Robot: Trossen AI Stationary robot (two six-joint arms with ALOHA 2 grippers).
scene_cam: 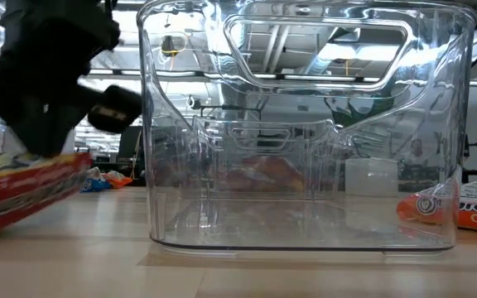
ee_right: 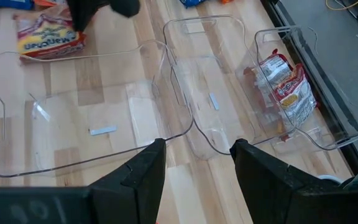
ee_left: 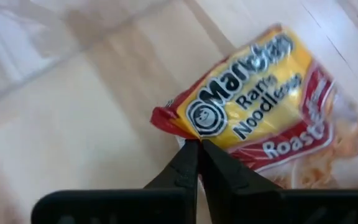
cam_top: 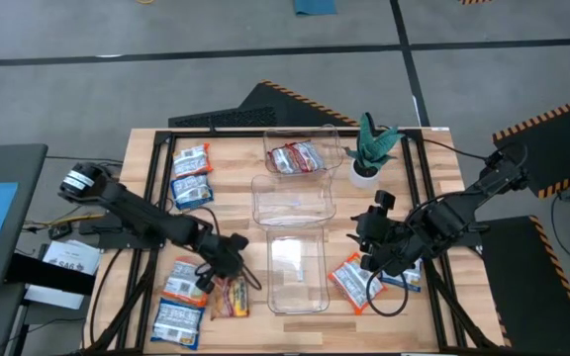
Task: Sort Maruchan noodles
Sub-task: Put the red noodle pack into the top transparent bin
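Three clear bins sit in a row down the middle of your tabletop (cam_top: pixel 433 158): the far bin (cam_top: pixel 303 150) holds two red packets (cam_top: pixel 296 157), the middle bin (cam_top: pixel 293 201) and the near bin (cam_top: pixel 296 273) show nothing inside.

Left end effector (cam_top: pixel 228 269): low at the left of the near bin, fingers (ee_left: pixel 188 165) pressed together on the corner of a red-and-yellow packet (ee_left: pixel 263 106). In the low view this packet (scene_cam: pixel 27 189) hangs tilted, one end clear of the wood, the dark arm above it.

Right end effector (cam_top: pixel 369 244): just right of the near bin, above the wood, fingers (ee_right: pixel 143 168) apart with nothing between them. Its wrist view looks across all three bins.

Remaining noodles, high view:
- an orange-and-white packet and a blue-and-white packet (cam_top: pixel 192 174) at the far left, one behind the other, touching;
- another orange-and-white packet and another blue-and-white packet (cam_top: pixel 180 299) at the near left, beside the held one;
- an orange packet (cam_top: pixel 351 283) just right of the near bin, below the right end effector;
- a blue-and-white packet (cam_top: pixel 404 277) partly hidden under the right arm.

A potted plant (cam_top: pixel 369 150) stands right of the far bin.
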